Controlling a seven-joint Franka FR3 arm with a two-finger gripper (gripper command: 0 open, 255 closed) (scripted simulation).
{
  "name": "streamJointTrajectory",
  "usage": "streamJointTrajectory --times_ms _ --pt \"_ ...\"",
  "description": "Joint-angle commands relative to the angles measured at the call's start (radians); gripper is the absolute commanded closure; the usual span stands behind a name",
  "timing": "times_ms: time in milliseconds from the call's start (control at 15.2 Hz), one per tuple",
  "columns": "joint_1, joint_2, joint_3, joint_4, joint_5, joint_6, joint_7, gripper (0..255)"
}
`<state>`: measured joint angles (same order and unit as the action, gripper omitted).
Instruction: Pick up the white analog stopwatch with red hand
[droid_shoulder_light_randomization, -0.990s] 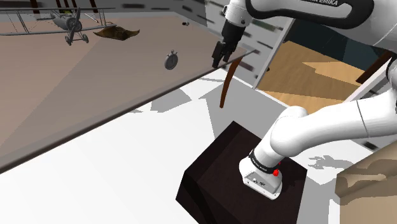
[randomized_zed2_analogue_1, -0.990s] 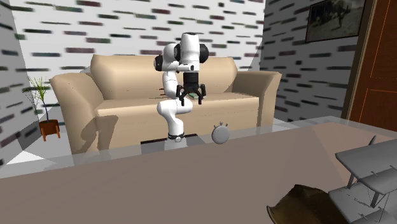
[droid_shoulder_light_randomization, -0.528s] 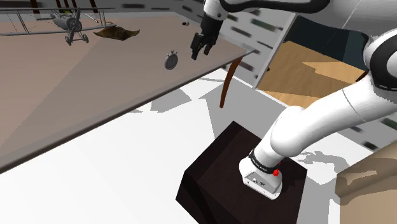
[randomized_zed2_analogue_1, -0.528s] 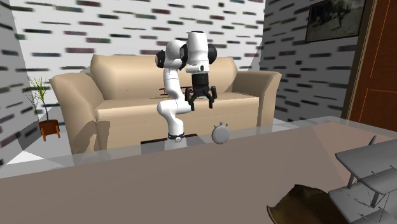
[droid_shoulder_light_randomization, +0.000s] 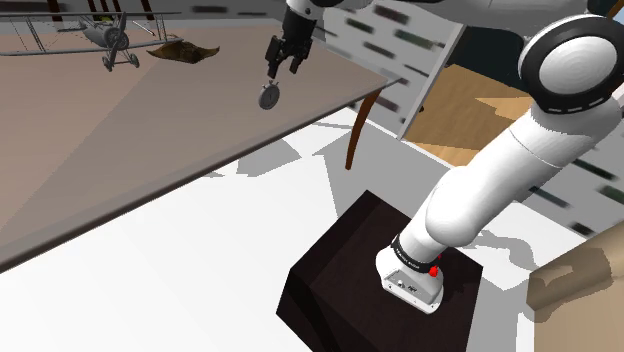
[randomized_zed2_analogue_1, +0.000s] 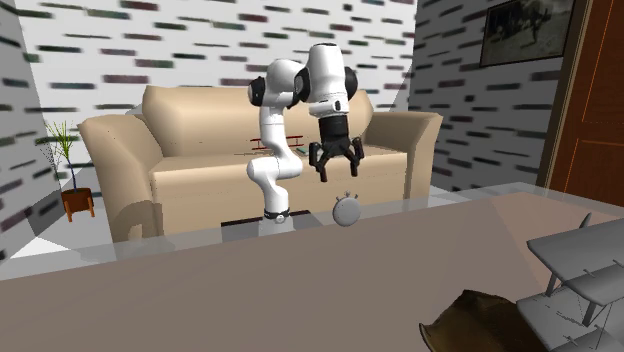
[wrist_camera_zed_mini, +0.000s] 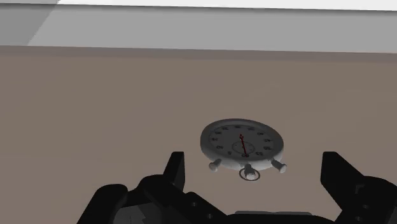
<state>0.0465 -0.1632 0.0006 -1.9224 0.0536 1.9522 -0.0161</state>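
Note:
The stopwatch (wrist_camera_zed_mini: 242, 144) is a round grey-white dial with a thin red hand and small knobs, standing upright on the brown table (wrist_camera_zed_mini: 95, 114). It stands near the table's edge in the shoulder view (droid_shoulder_light_randomization: 268, 96) and the second exterior view (randomized_zed2_analogue_1: 347, 210). My black gripper (droid_shoulder_light_randomization: 281, 56) hovers just above it, also seen over the watch in the second exterior view (randomized_zed2_analogue_1: 335, 170). Its fingers (wrist_camera_zed_mini: 340, 175) stand wide apart, with the stopwatch between them and untouched. The gripper (wrist_camera_zed_mini: 254, 172) is open.
A grey model biplane (droid_shoulder_light_randomization: 105, 35) and a dark brown floppy object (droid_shoulder_light_randomization: 185, 48) lie farther back on the table. A beige sofa (randomized_zed2_analogue_1: 200, 150) stands behind the arm's dark stand (droid_shoulder_light_randomization: 375, 270). A curved brown table leg runs down from the table's corner.
The gripper has swung to the shoulder view's left and lowered, from beside the table corner to directly over the stopwatch. The stopwatch has not moved.

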Motion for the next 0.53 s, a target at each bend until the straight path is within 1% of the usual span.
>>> streamJointTrajectory --times_ms 0,66,462 --pt "0.003 0.072 0.002 0.071 0.009 0.019 0.003 0" --pt "0.004 0.091 0.002 0.092 0.011 0.022 0.003 0" --pt "0.004 0.093 0.003 0.013 0.013 0.102 -0.002 0"
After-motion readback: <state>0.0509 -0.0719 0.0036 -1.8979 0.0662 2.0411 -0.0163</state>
